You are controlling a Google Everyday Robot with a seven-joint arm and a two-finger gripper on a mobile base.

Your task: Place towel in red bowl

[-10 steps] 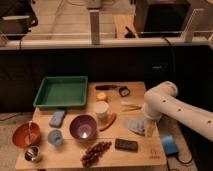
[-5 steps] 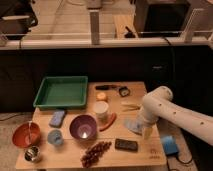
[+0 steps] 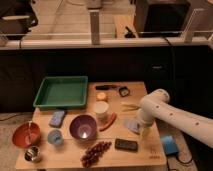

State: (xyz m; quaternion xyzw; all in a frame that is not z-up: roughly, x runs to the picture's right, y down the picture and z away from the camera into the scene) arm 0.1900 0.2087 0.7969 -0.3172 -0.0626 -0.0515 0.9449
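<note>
Wooden table (image 3: 65, 158) with a green tray (image 3: 62, 92) back left, red bowl (image 3: 26, 134) way over front-left, towel (image 3: 131, 125) lying flat on the right, gripper (image 3: 145, 132) pointing down just beside it, can't tell its grip.

Your white arm (image 3: 176, 118) stretches in from the lower right, bent at a rounded wrist joint, your gripper (image 3: 145, 132) hangs straight down beneath it, right of centre in view
</note>
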